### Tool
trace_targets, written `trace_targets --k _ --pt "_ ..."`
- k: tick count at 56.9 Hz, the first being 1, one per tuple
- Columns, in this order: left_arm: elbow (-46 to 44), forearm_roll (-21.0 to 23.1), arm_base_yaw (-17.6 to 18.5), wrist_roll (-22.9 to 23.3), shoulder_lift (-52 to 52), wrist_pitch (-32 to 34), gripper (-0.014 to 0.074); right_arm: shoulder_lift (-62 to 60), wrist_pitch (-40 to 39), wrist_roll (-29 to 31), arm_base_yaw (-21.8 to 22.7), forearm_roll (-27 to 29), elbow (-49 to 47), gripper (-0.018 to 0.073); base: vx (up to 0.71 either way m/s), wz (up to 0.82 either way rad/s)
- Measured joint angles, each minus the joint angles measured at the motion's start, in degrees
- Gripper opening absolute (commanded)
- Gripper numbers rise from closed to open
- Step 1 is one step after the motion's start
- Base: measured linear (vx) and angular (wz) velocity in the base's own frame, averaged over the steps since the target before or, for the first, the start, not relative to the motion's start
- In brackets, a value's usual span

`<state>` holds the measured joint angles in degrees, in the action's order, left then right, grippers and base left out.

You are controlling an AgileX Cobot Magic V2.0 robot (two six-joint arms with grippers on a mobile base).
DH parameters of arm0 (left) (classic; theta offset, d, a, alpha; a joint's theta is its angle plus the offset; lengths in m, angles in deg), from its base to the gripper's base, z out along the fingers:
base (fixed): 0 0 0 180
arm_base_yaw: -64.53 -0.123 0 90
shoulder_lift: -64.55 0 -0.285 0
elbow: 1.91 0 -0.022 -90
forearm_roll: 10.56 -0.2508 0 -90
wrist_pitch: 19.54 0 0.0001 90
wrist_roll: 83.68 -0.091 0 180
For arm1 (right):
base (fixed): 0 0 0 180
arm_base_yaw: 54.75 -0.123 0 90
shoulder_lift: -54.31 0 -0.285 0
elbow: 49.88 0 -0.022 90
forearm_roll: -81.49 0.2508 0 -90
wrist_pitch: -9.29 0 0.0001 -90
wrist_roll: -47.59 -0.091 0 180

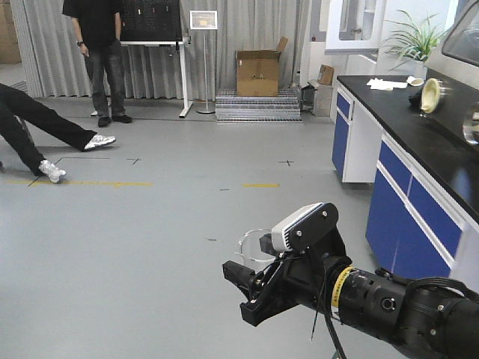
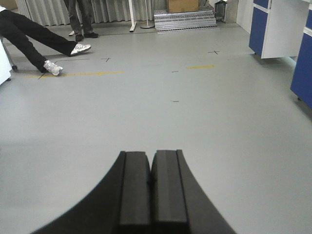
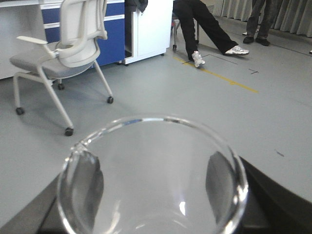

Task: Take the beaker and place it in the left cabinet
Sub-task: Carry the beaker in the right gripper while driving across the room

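Note:
My right gripper is shut on the clear glass beaker and holds it in the air above the grey floor. In the right wrist view the beaker fills the lower frame, its rim and spout toward the camera. The dark fingers of the right gripper show through the glass on both sides. My left gripper is shut and empty, its pads pressed together over bare floor. A white wall cabinet with a glass door is partly in view at the top right.
A black-topped lab bench with blue doors runs along the right. A cardboard box stands at the back. One person stands at the back left; another's legs stretch in from the left. A white office chair is nearby.

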<state>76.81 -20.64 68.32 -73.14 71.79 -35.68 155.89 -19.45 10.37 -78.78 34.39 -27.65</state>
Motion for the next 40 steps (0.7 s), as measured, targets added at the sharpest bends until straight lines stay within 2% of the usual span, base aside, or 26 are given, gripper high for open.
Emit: trace_targets --k 40 --pt "0.0 0.0 0.0 0.0 0.0 0.0 0.0004 0.0 0.2 0.0 0.0 0.0 0.0 0.0176 0.79 0.03"
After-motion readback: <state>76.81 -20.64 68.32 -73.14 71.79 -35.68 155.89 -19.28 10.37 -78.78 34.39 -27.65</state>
